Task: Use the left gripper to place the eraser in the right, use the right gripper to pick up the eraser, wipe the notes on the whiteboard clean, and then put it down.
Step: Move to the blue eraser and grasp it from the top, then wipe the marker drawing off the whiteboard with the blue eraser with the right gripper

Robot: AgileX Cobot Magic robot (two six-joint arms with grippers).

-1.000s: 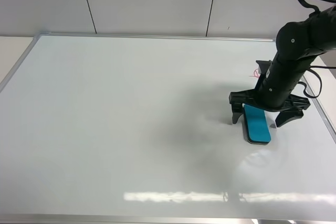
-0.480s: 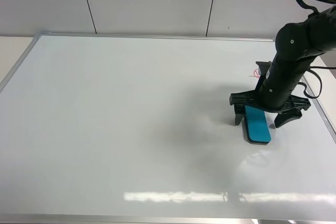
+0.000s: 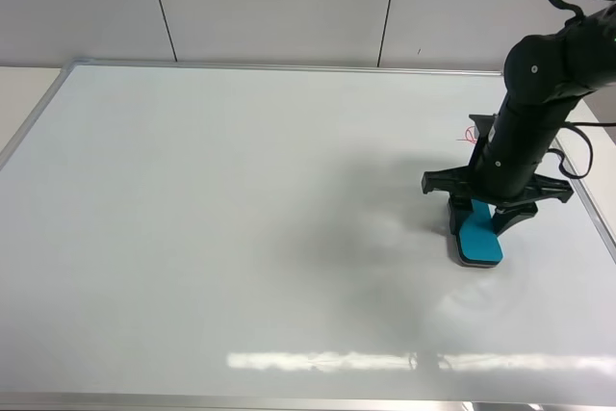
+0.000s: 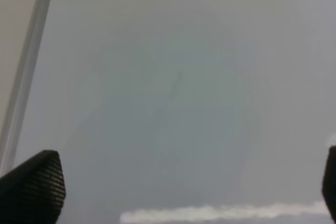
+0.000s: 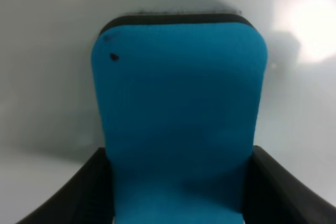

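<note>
The teal-blue eraser [image 3: 479, 240] lies flat on the whiteboard [image 3: 241, 209] at the right side. My right gripper [image 3: 477, 219] stands over its far end with both fingers against its long sides, shut on it. In the right wrist view the eraser [image 5: 178, 108] fills the middle, with a black finger [image 5: 86, 192] on one side and the other pressed to the opposite side. The red notes [image 3: 471, 133] show just beyond the right arm, partly hidden by it. My left gripper [image 4: 181, 187] is open and empty over bare board; it is out of the exterior high view.
The board's silver frame runs along the right edge [image 3: 597, 214], close to the right arm, and shows in the left wrist view [image 4: 26, 72]. A grey panelled wall [image 3: 279, 2] stands behind the board. Bright light glare [image 3: 327, 361] lies near the front edge.
The right gripper's fingers, spread wide either side of the eraser before, have closed onto its sides. The eraser has shifted slightly towards the right.
</note>
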